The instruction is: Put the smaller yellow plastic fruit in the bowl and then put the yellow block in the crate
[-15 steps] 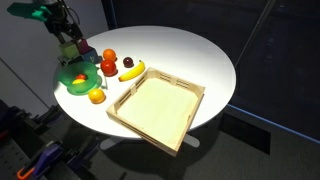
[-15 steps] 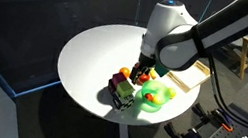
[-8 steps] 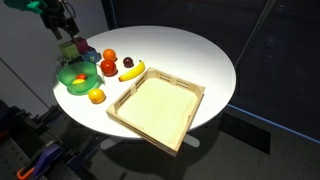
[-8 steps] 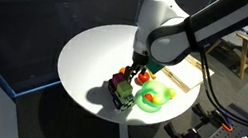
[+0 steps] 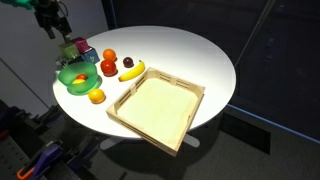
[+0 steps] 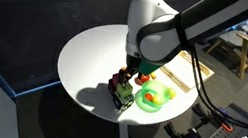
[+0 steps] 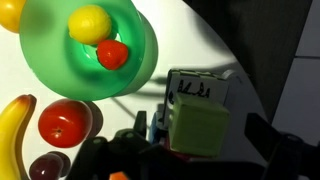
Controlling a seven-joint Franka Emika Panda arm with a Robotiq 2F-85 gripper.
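Note:
The small yellow fruit lies in the green bowl beside a small red piece. The bowl also shows in both exterior views. The yellow block sits on top of a small stack of toy blocks next to the bowl. My gripper is open and empty, above the stack, with its fingers well apart on either side of the block and not touching it. The wooden crate stands on the near side of the round table.
A banana, a red fruit, a dark fruit and an orange fruit lie between the bowl and the crate. The stack stands close to the edge of the white table.
My gripper has moved sideways over the block stack, staying open. The fruits, bowl and blocks have not moved.

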